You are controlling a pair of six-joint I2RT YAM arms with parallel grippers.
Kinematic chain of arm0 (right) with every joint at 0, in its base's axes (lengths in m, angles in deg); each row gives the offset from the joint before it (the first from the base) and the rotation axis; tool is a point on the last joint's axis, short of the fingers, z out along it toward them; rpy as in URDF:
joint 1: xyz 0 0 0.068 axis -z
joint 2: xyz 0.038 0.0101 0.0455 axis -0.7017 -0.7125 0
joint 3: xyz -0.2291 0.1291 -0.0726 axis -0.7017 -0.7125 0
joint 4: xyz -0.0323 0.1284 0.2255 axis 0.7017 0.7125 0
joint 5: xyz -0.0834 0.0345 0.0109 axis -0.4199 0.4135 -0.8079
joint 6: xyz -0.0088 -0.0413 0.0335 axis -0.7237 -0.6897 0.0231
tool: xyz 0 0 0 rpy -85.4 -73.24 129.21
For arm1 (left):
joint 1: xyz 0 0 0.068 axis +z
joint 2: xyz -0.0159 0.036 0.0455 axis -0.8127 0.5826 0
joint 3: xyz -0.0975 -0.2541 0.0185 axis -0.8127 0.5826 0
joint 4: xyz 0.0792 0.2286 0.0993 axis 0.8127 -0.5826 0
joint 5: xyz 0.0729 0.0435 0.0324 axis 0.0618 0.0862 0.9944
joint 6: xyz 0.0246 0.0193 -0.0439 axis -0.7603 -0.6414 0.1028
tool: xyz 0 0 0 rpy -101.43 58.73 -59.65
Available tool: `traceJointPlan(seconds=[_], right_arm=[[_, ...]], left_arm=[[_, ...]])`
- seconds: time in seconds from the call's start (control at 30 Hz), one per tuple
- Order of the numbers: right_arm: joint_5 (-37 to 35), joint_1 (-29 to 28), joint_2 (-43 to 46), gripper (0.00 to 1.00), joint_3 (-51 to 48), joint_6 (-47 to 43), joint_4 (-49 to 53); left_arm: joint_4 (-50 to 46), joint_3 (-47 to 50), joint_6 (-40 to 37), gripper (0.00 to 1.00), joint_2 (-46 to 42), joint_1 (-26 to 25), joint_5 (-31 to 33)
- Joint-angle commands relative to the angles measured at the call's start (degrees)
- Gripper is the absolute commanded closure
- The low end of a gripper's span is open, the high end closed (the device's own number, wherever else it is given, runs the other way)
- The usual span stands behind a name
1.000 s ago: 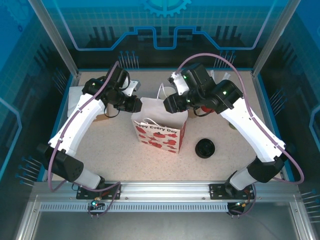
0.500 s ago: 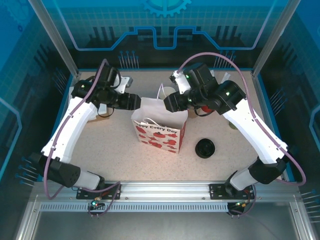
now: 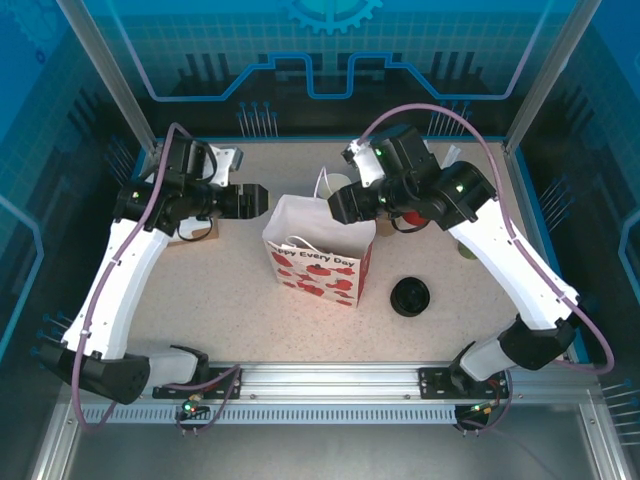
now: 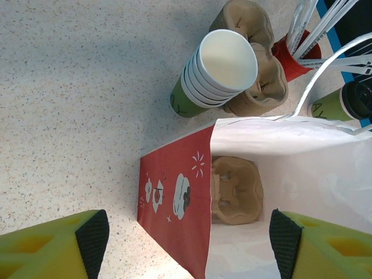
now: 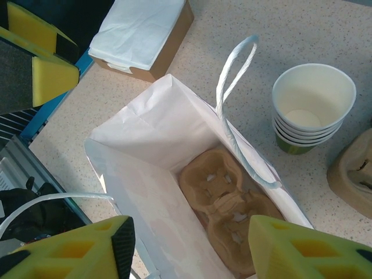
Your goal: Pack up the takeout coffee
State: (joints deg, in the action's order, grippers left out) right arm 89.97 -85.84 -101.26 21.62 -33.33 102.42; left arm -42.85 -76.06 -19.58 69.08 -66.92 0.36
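The takeout coffee (image 4: 350,102), a green cup with a black lid, stands on the table well to the right of the bag, mostly hidden from above by my right arm. The white and red paper gift bag (image 3: 316,258) stands open mid-table with a brown cardboard cup carrier (image 5: 232,216) lying on its bottom. My left gripper (image 3: 257,200) hangs open just left of the bag's rim, holding nothing. Over the bag's back right corner, my right gripper (image 3: 336,207) is open and looks down into the bag; it is empty too.
A stack of lidless cups (image 4: 216,71) stands behind the bag beside spare cardboard carriers (image 4: 257,87) and a red holder of straws (image 4: 292,53). A loose stack of black lids (image 3: 410,297) lies right of the bag. A napkin box (image 5: 143,36) sits at the back left.
My left arm has drawn back to the left, taking its gripper from the bag's left rim to a little way off it. The right arm has barely moved.
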Motion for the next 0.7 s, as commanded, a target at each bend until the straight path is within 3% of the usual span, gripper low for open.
traceJointPlan(seconds=[0.0,0.17,0.33,0.67], right_arm=[[0.9,1.3,2.7,0.41,1.1,0.6,-1.6],[-0.5,2.7,5.5,0.36,0.4,1.0,-1.6],[-6.5,5.7,9.7,0.32,0.1,1.8,2.3],[-15.8,17.8,20.0,0.14,-8.3,3.9,11.1]], left_arm=[[1.5,0.5,1.3,0.20,-1.7,0.9,-0.6],[1.2,0.6,1.9,0.15,-2.5,2.0,-3.1],[0.2,0.7,2.6,0.15,-3.1,2.7,-4.8],[-1.3,3.5,3.1,0.17,-4.9,2.7,-3.8]])
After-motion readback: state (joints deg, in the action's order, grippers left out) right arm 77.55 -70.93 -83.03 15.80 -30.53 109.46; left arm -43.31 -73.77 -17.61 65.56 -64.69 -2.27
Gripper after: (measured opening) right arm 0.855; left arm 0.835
